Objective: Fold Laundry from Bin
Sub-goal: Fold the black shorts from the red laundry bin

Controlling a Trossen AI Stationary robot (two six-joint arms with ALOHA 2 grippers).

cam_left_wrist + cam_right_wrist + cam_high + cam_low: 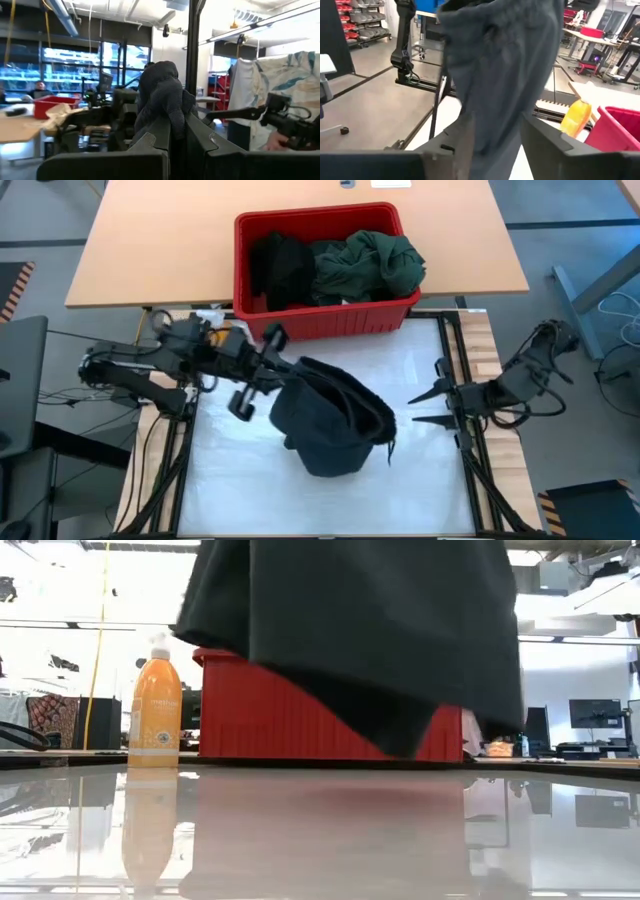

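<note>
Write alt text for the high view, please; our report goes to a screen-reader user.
From above, the left gripper, shut on a dark garment, holds it bunched over the white work surface. The right gripper waits open beside it. Behind, a red bin holds more dark laundry.

A black garment [330, 420] hangs lifted over the table; more laundry [340, 265] fills the red bin [330, 320].

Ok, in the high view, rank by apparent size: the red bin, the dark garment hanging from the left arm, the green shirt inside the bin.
1. Red bin
2. Dark garment, though raised nearer the camera, so unsure
3. Green shirt
</note>
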